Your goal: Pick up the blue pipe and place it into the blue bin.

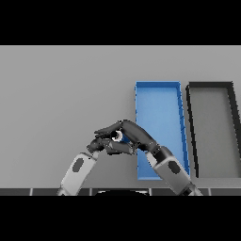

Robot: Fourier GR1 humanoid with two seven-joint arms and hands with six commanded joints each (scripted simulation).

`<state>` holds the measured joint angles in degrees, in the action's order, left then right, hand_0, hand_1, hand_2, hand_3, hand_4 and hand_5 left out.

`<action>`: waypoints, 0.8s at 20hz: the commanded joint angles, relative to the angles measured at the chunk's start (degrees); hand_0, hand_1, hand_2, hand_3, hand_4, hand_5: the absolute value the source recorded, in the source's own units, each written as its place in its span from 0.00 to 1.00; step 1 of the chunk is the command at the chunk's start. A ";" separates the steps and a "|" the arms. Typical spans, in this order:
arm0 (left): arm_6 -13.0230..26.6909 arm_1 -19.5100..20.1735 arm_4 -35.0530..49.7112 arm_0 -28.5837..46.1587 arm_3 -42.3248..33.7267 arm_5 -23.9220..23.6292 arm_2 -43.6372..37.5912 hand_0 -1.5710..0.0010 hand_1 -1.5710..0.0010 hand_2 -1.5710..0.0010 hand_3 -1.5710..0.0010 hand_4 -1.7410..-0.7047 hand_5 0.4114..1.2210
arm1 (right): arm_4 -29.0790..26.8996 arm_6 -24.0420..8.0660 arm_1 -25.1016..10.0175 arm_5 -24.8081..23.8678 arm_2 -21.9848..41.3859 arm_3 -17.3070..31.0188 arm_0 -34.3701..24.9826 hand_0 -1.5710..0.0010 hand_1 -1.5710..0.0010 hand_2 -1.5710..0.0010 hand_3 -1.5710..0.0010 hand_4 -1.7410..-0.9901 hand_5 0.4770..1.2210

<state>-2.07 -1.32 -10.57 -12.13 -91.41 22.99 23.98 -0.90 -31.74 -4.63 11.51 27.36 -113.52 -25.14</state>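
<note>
The blue pipe [124, 139] is a short tube with a pale open end, and only a small part of it shows between dark fingers just left of the blue bin [157, 101]. My right hand [136, 133] comes in from the lower right and is curled round the pipe, at the bin's left wall near its front half. My left hand [104, 145] comes in from the lower left. It lies just below and left of the pipe with relaxed fingers that reach toward the right hand. The bin is a long open tray with nothing in it.
A dark grey bin [211, 89] of similar shape stands directly right of the blue bin, almost touching it. Bare grey table [61, 94] stretches to the left and to the back.
</note>
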 commanded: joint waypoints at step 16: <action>6.10 -0.72 -0.10 1.33 1.12 -1.55 -0.62 0.99 0.99 0.99 0.99 0.80 0.06 | -9.29 -3.19 3.15 -3.42 -6.17 -1.65 -4.22 0.00 0.00 0.00 0.00 0.00 1.00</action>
<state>4.14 -2.03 -10.68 -10.81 -90.29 21.42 23.35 -10.20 -34.90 -1.52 8.08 21.14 -115.20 -29.40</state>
